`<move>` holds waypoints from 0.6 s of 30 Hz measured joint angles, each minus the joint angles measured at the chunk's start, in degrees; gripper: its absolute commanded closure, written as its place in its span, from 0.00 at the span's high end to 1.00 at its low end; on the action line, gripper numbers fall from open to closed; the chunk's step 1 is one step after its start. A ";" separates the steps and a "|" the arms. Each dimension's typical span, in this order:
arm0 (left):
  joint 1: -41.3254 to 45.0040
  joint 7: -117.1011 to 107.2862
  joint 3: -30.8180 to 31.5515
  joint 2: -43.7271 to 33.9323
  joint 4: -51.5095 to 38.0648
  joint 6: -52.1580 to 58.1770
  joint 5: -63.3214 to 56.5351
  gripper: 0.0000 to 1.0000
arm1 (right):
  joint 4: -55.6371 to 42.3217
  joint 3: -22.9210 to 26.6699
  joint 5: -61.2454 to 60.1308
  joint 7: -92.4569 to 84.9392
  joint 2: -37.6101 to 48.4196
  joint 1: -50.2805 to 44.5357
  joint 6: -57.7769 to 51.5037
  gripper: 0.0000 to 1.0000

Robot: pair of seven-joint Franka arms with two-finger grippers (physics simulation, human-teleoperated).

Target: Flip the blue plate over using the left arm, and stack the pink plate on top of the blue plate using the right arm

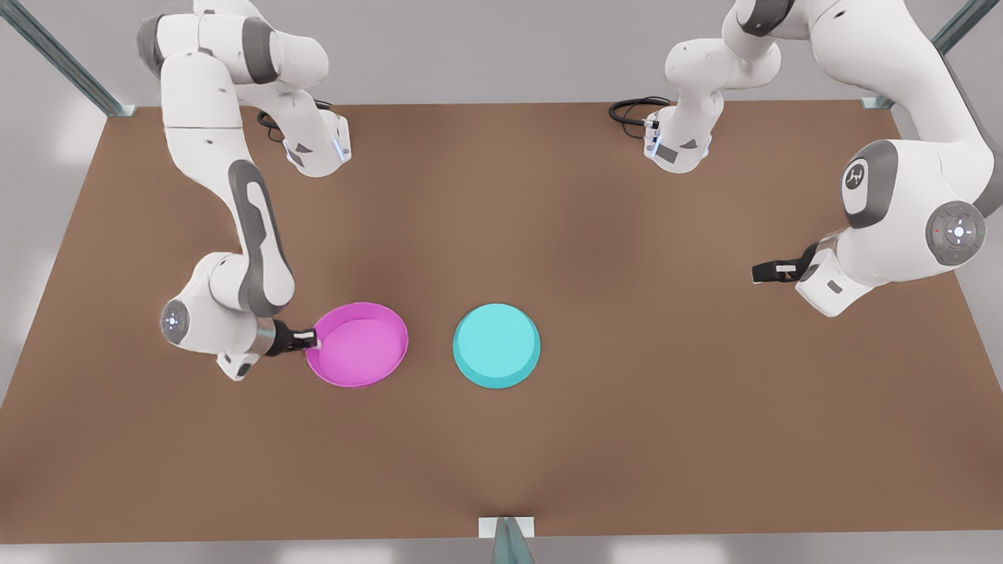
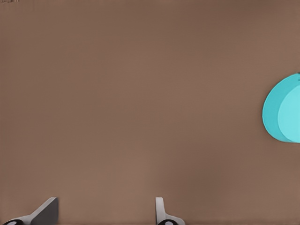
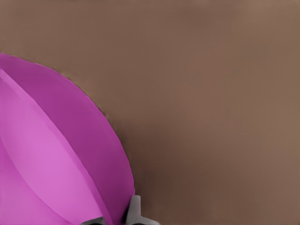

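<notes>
The pink plate (image 1: 359, 345) is near the front view's left, opening up and slightly tilted. My right gripper (image 1: 312, 338) is shut on the rim on its outer side; in the right wrist view the plate (image 3: 56, 154) sits between the fingertips (image 3: 134, 211). The blue plate (image 1: 497, 345) lies upside down at the table's middle, flat base up, a short gap from the pink one. My left gripper (image 1: 758, 272) hovers open and empty far off at the front view's right; its wrist view shows the blue plate (image 2: 283, 110) at a distance beyond the spread fingers (image 2: 47, 212).
The brown table (image 1: 627, 439) carries just the two plates. Both arm bases stand at its far edge, each with a black cable loop (image 1: 631, 110). Metal frame posts (image 1: 508, 540) mark the corners and the near edge.
</notes>
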State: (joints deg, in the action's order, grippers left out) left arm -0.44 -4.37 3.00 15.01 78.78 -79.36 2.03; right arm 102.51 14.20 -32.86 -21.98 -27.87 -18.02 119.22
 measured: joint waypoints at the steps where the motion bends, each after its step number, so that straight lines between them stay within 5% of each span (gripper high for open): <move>1: 0.00 0.15 -0.01 0.00 0.00 -0.06 0.00 1.00 | -2.23 -0.09 -2.02 0.15 -1.27 -1.79 -0.08 0.21; 13: -0.57 1.62 -0.84 0.05 -0.62 0.18 0.00 1.00 | -8.66 -4.37 -13.58 7.15 -8.69 -14.33 2.78 0.21; 18: -0.84 1.91 -0.90 3.46 -7.43 0.66 0.10 1.00 | -8.77 -5.33 -14.25 10.22 -9.94 -15.84 4.30 0.21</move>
State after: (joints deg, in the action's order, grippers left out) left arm -1.28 -2.46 2.10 18.46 71.35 -78.70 2.13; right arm 93.75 8.87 -47.11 -11.77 -37.81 -33.86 123.51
